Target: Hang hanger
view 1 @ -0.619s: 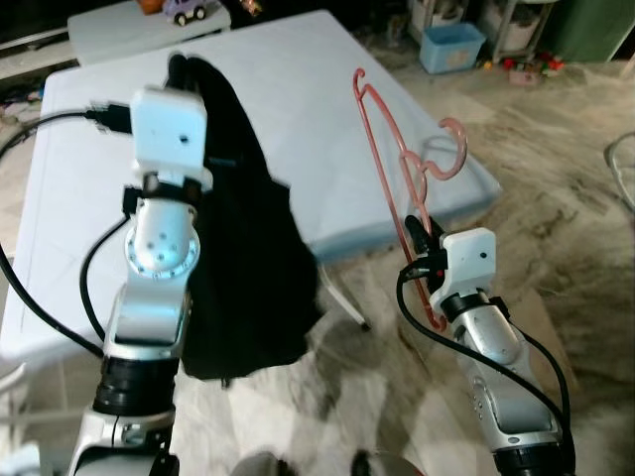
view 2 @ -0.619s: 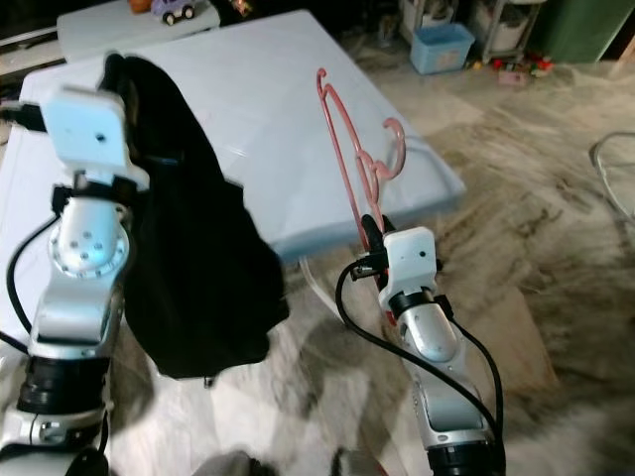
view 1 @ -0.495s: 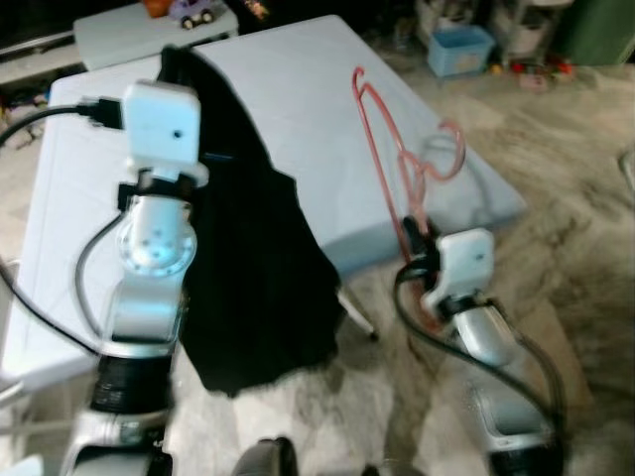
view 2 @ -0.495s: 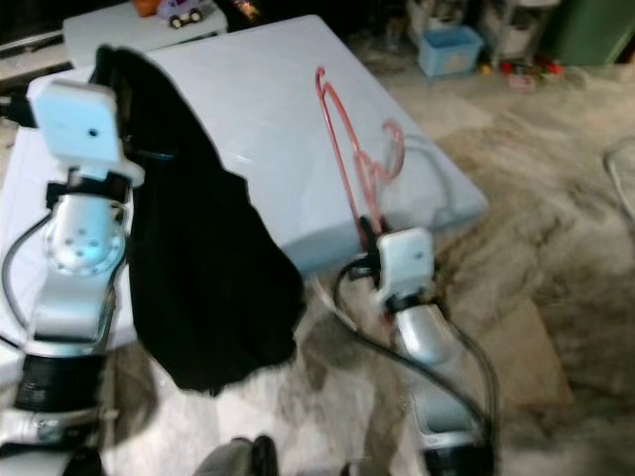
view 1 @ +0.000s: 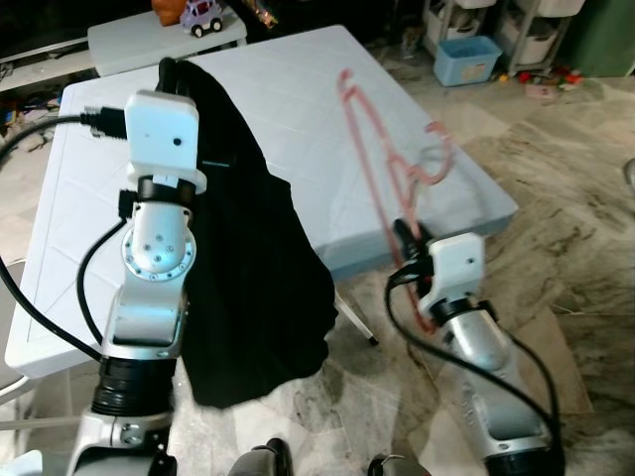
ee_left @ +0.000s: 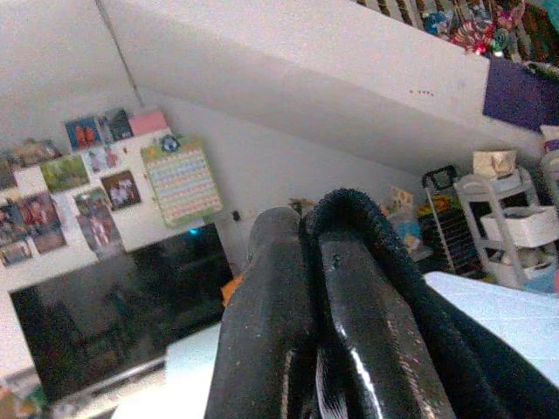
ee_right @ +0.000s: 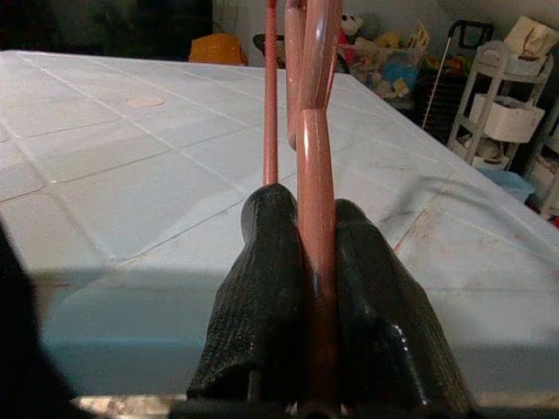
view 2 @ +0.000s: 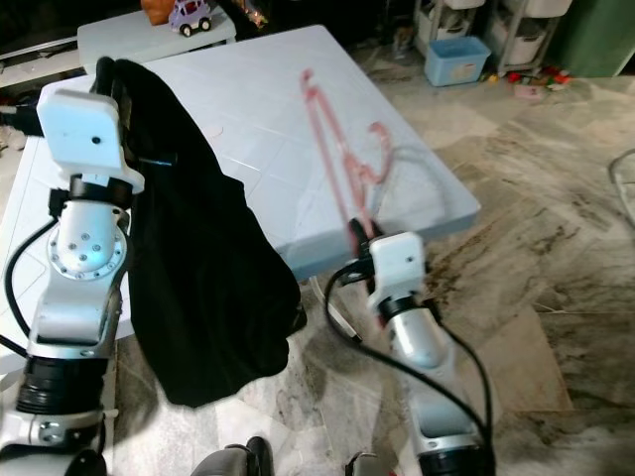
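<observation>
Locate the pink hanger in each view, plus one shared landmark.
Left eye view: pink hanger centre-right, rising from the right gripper.
Right eye view: centre.
Right wrist view: clamped between the fingers, running up.
Left wrist view: hanger absent.
Shared landmark: white folding table.

A pale blue folding table (view 1: 288, 94) stands on a marbled grey and beige floor (view 1: 571, 238), with a second pale table (view 1: 149, 35) behind it holding a purple toy car (view 1: 201, 14). A blue plastic bin (view 1: 466, 58) sits by white shelving (view 1: 541, 20), and a white wall carries photos (ee_left: 83, 166) and a calendar (ee_left: 182, 182) above a dark screen (ee_left: 113, 314).
</observation>
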